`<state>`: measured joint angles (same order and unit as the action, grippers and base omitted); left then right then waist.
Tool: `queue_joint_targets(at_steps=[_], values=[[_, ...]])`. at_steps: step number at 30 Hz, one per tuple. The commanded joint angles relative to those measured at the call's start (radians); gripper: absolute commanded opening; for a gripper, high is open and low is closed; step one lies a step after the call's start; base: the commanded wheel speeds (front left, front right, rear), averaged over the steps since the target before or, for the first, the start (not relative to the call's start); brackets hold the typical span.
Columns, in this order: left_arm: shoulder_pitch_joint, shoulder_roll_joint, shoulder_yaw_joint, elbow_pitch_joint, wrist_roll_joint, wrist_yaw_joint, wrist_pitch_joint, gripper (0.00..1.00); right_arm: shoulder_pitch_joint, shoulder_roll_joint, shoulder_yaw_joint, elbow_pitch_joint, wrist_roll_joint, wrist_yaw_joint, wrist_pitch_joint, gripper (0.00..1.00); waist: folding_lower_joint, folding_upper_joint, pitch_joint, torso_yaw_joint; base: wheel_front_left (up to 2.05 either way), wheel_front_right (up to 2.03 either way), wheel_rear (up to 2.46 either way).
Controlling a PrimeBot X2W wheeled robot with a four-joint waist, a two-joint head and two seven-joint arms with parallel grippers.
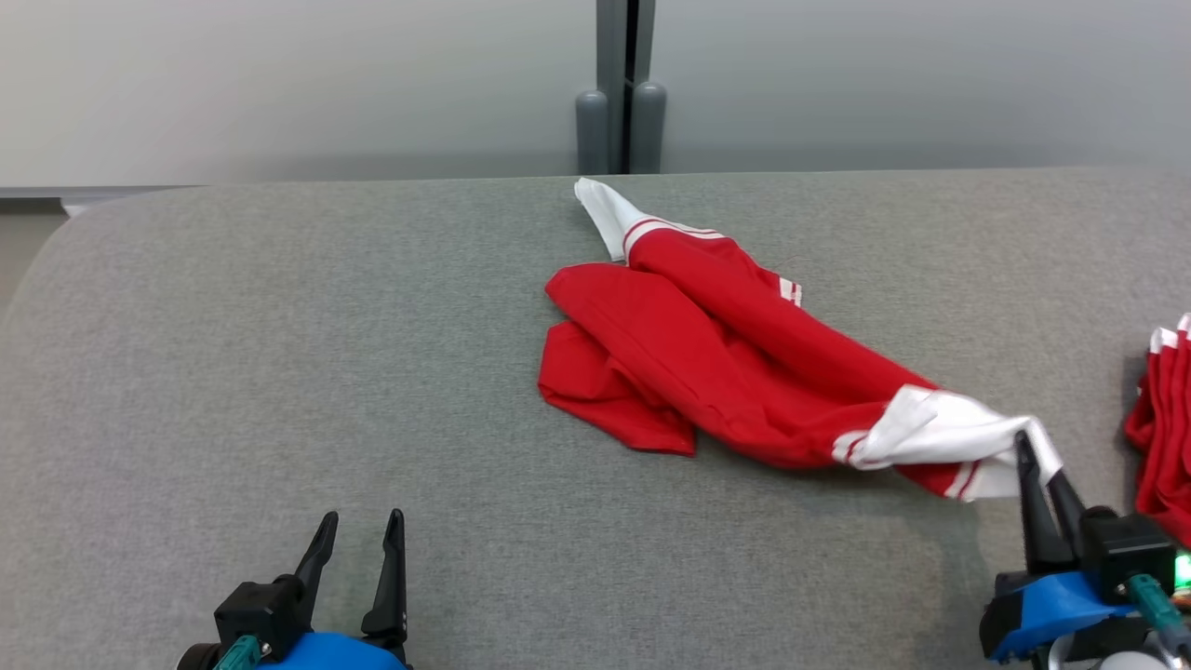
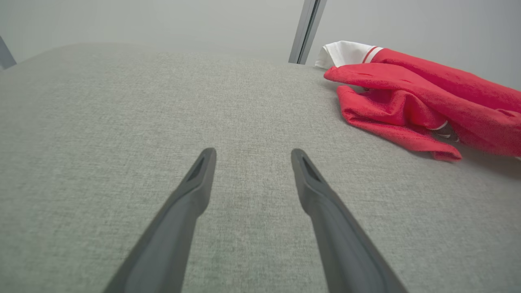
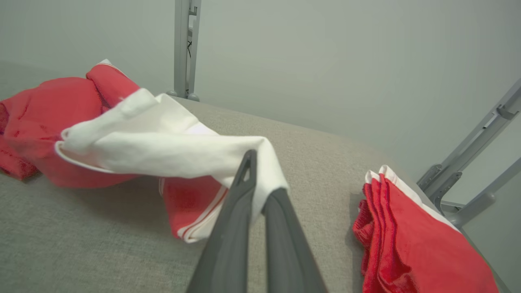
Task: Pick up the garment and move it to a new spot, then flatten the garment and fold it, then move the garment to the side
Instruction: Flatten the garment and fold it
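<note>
I have my right gripper [image 1: 1035, 456] clamped on the garment [image 1: 707, 372], its two fingers pressed together on a white cuff [image 1: 949, 433] at the end of the cloth nearest the table's right side. In the right wrist view the right gripper [image 3: 262, 173] pinches that white cuff [image 3: 163, 150] between its fingers, and the cuff is lifted a little off the table [image 3: 317, 154] while the red body of the garment [image 3: 53, 106] trails away behind it. The garment is red with white striped trim and lies crumpled across the middle of the grey padded table [image 1: 279, 372], one white end [image 1: 603, 214] pointing toward the table's far edge. My left gripper [image 1: 363, 515] hangs over the table's near left part with its fingers spread wide and nothing between them, well apart from the cloth; in the left wrist view the left gripper [image 2: 253, 151] has bare table [image 2: 122, 101] under it and the garment [image 2: 407, 93] off to one side. A folded stack of red cloths [image 1: 1163, 437] rests at the table's right edge, near my right gripper but not touching it.
</note>
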<state>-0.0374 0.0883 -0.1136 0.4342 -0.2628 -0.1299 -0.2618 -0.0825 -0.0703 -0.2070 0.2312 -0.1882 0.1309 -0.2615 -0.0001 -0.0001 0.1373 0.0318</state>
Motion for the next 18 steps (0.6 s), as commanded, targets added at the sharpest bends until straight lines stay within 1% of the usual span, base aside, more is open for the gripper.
queue_joint_targets(at_steps=[1,2,4,11,14,18], values=[[-0.004,0.006,0.0,-0.003,0.004,-0.001,-0.004,1.0,0.016,0.008,0.008,0.005,-0.006,0.0,-0.005,0.49,0.0001,0.0001,-0.004,-0.015,0.0,0.0,0.0],[-0.008,0.006,0.001,-0.004,0.004,-0.001,-0.004,1.0,0.021,0.008,0.01,0.006,0.001,0.0,-0.005,1.0,0.0001,0.0001,-0.002,-0.022,0.0,0.0,0.0],[-0.017,0.006,-0.001,-0.007,0.002,-0.001,-0.004,1.0,0.029,0.014,0.005,-0.005,0.014,0.0,-0.005,1.0,0.0001,0.0001,0.003,-0.034,0.0,0.0,0.0],[-0.089,0.016,0.014,-0.018,-0.023,-0.001,-0.005,1.0,0.047,0.019,0.007,-0.118,0.083,0.0,-0.004,1.0,0.0001,0.0001,0.043,-0.082,0.0,0.0,0.0],[-0.156,0.026,0.007,-0.013,-0.038,-0.001,-0.004,1.0,0.03,0.019,0.028,-0.139,0.103,0.0,-0.004,1.0,0.0001,0.0001,0.07,-0.107,0.0,0.0,0.0],[-0.288,0.064,-0.038,0.031,-0.067,-0.001,-0.004,1.0,-0.015,0.019,0.071,-0.158,0.118,0.0,-0.004,1.0,0.0001,0.0001,0.123,-0.144,0.0,0.0,0.0]])
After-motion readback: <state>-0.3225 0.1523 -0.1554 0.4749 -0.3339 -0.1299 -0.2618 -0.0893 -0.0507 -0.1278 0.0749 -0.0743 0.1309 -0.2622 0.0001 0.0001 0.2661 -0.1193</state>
